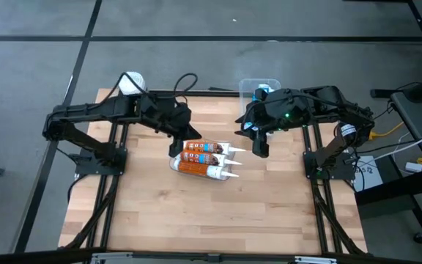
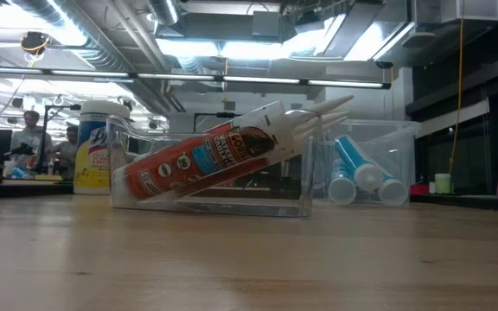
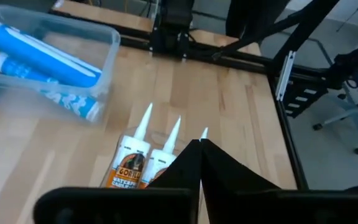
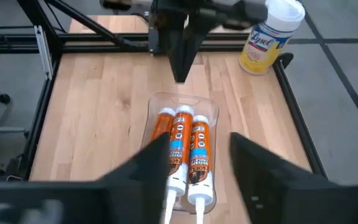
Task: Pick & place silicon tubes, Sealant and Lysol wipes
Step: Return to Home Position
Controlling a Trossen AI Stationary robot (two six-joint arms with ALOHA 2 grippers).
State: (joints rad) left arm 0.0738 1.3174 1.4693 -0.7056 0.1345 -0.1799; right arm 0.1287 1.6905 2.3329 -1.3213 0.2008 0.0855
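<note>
In the left bin (image 4: 207, 109) lie sealant tubes (image 4: 182, 146) — Lysol wipes (image 4: 263, 40) behind.

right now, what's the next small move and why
Probably lift the left end effector, shut and empty, up from the clear bin: all three orange sealant tubes already lie inside, the Lysol wipes stand apart at the corner, and the right end effector hangs open nearby.

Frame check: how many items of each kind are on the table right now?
Orange sealant tubes: 3
Blue tubes: 3
Lysol wipes canister: 1
Clear bins: 2
Total: 9
</note>
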